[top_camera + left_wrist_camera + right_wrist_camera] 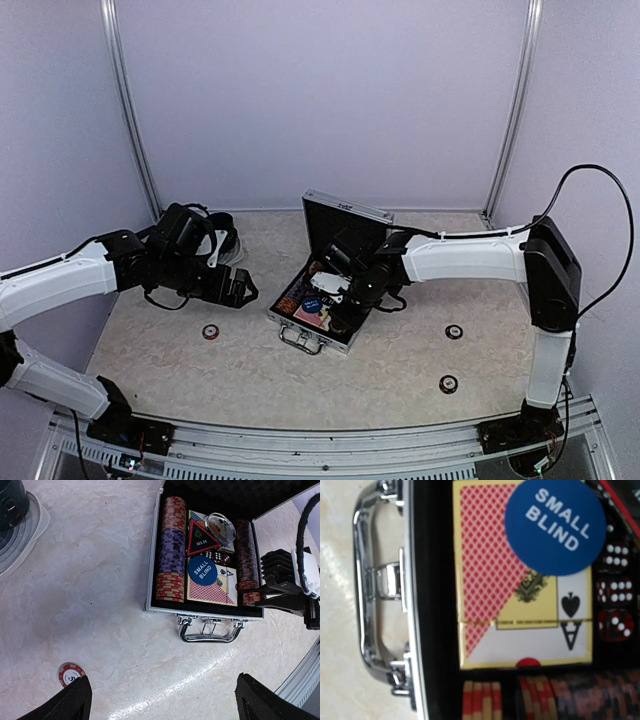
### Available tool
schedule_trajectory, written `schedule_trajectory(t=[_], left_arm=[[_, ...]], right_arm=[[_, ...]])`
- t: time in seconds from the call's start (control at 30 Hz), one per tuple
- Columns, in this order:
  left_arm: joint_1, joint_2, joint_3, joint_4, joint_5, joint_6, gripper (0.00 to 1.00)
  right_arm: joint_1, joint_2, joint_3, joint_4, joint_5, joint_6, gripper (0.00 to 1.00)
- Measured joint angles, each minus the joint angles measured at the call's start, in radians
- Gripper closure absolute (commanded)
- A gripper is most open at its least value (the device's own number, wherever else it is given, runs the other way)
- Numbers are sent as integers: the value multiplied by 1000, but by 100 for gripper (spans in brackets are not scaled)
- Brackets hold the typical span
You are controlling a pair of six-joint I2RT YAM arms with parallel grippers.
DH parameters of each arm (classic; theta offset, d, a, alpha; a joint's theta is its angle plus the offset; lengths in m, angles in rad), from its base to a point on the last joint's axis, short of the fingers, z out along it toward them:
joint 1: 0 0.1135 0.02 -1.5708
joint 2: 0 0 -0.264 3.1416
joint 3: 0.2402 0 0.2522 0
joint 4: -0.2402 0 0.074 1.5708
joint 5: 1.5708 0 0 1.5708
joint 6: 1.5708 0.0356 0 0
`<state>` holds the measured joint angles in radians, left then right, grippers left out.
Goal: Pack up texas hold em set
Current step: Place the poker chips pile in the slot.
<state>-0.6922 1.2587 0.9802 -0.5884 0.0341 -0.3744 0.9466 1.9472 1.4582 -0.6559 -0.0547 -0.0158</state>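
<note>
The texas hold em set's silver case (287,329) lies open in mid-table, lid (345,215) upright. In the left wrist view the case (200,612) holds striped chip rows (171,550), a card deck (212,589), a blue SMALL BLIND button (202,570), a triangle marker (201,537) and red dice (218,556). My right gripper (342,316) reaches into the right chip row (246,555), fingers close together on a red-and-tan chip (252,598). My left gripper (240,290) hangs open left of the case, empty, with a loose chip (71,673) beside its left finger (65,705).
Loose chips lie on the table at the left (211,331) and right (454,332), (448,383). A dark mug (11,500) on its plate (35,535) stands behind the left arm. The case handle (207,632) points toward the near edge.
</note>
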Motion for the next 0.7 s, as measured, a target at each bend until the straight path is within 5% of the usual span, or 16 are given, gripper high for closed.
schedule_trajectory(t=[0.7], left_arm=[[0, 12, -6, 14, 11, 1, 1]], right_arm=[[52, 39, 14, -32, 164, -20, 100]])
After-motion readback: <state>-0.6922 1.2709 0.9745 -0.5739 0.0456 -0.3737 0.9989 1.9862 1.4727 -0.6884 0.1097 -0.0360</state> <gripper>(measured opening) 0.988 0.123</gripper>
